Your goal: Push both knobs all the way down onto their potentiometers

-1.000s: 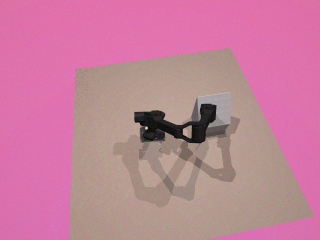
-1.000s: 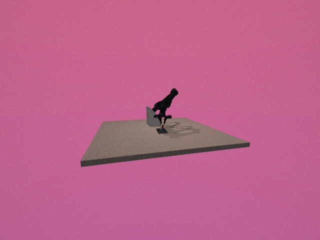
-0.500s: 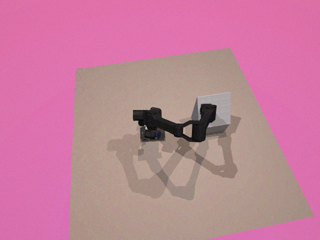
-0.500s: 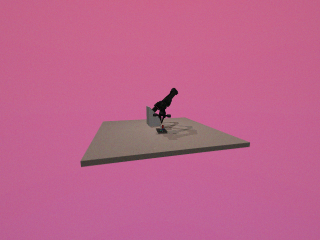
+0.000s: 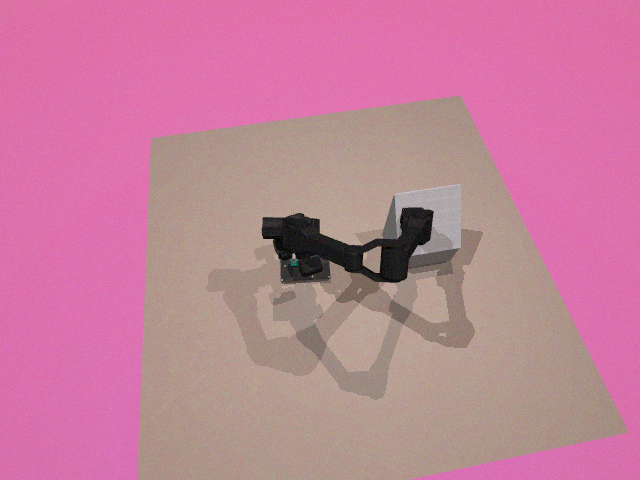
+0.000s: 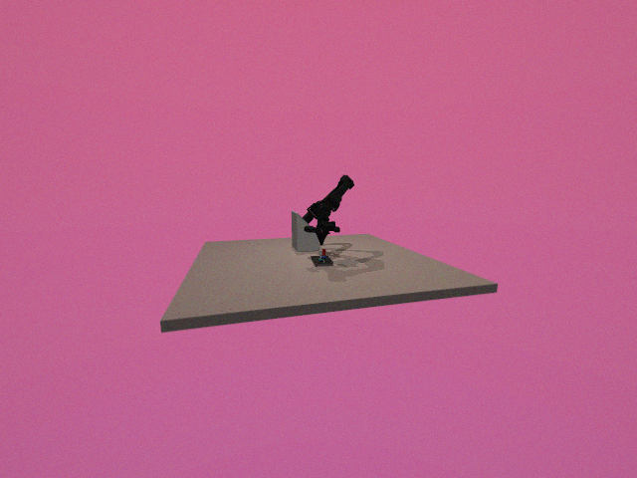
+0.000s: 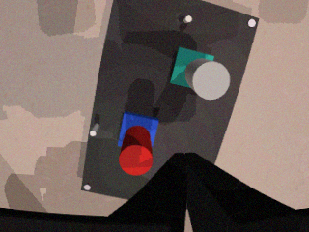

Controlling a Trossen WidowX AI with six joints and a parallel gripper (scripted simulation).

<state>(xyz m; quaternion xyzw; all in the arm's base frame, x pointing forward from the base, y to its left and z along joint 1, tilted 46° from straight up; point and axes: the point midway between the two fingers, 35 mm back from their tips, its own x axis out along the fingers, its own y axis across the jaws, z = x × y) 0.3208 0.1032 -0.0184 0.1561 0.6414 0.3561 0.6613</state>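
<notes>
The dark circuit board [image 5: 289,277] [image 6: 327,264] [image 7: 145,19] stands on the table. On it, a teal potentiometer [image 5: 294,262] [image 7: 183,58] carries a white knob [image 7: 210,80], and a blue potentiometer [image 7: 141,120] carries a red knob [image 6: 323,252] [image 7: 136,160]. The arm hides the red knob in the top view. Both knobs stand up from the board; the gap under each cannot be measured. My gripper [image 6: 321,243] [image 7: 183,162] is shut with nothing between its fingers. Its tips are above the board, clear of both knobs, to the right of the red one and below the white one in the wrist view.
A grey wedge-shaped block [image 5: 429,198] [image 6: 304,239] stands at the arm's base. The black arm [image 5: 330,250] [image 6: 334,197] reaches from it over the board. Pale pins [image 7: 251,23] [image 7: 93,132] stand near the board's edges. Arm shadows cross the tan table [image 5: 206,196] [image 6: 231,288].
</notes>
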